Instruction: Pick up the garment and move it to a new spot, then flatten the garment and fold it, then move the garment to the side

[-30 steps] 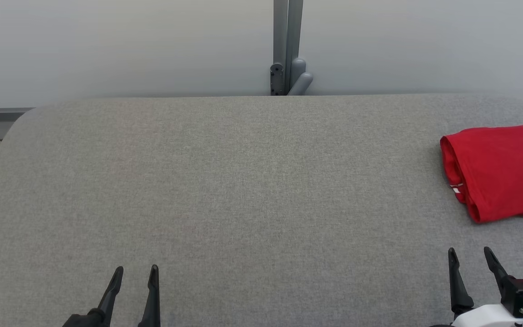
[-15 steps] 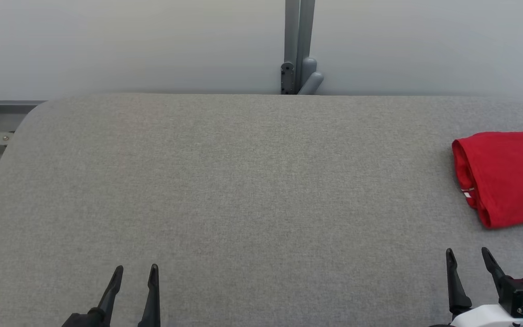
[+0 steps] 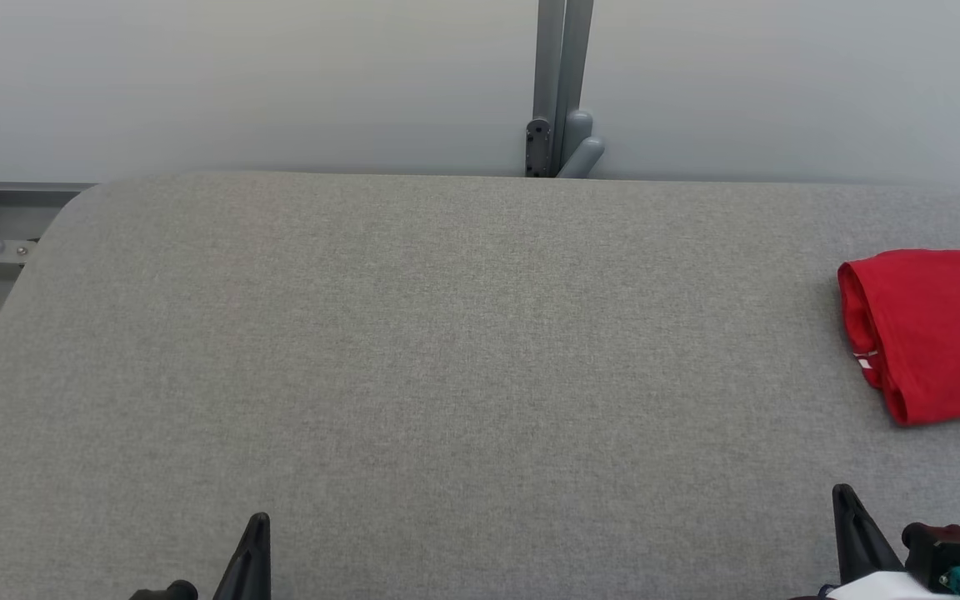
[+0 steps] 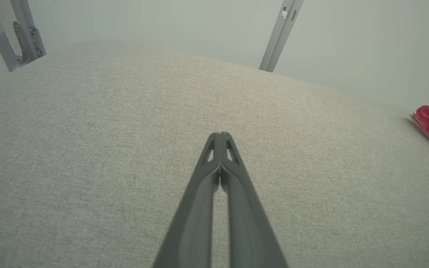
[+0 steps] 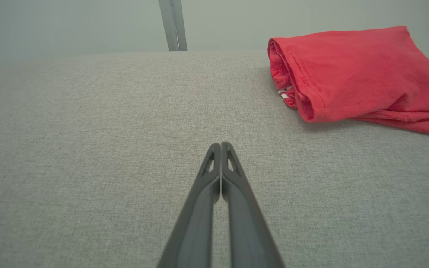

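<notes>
The work surface is a grey fabric-covered tabletop (image 3: 447, 350) with rounded far corners, set against a pale wall (image 3: 238, 83). The garment (image 3: 934, 333) is red and folded into a compact bundle of several layers. It lies flat on the tabletop toward the right edge, roughly midway between the near and far edges. A small white mark, possibly a label, shows between the layers at the bundle's rolled left end. The left claw (image 4: 220, 138) is clenched, with its fingers pressed together tip to tip and nothing between them. It sits over bare tabletop close to the near edge, left of centre, well apart from the garment. The right claw (image 5: 220, 147) is likewise clenched and empty. It is close to the near edge toward the right corner, near the garment but not touching it, with a strip of bare tabletop between its tips and the bundle. A grey metal post (image 3: 562, 83) stands behind the middle of the far edge.
</notes>
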{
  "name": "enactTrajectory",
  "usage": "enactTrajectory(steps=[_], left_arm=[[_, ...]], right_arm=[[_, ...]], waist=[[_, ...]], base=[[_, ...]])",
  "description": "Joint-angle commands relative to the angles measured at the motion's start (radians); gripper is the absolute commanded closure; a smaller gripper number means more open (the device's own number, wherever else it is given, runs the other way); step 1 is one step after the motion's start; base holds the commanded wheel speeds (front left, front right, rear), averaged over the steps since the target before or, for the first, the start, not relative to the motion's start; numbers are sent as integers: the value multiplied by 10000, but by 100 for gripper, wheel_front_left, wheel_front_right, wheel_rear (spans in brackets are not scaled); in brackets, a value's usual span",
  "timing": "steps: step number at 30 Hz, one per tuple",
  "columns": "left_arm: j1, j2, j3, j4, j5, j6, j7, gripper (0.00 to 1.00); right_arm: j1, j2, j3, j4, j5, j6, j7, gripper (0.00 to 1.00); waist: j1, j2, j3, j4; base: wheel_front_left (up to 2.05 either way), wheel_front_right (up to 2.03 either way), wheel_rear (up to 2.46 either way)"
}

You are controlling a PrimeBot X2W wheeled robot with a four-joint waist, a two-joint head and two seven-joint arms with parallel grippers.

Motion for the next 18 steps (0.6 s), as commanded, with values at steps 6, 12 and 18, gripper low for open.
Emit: enactTrajectory(steps=[6,12,18], left_arm=[[-474,37,207,-218,-1495,188,324,100],[-696,49,305,-170,-2363,207,525,100],[-999,67,441,-100,-3493,249,789,100]], right_arm=[[-546,-66,-36,-50,1707,-1,385,100],[-699,-77,40,-83,2726,-2,562,100],[-927,-91,97,-87,4032,-2,828,100]], waist=[[0,-1,38,-71],[0,-6,76,-119],[0,-6,113,-186]], base=[[0,0,0],[0,0,0],[0,0,0]])
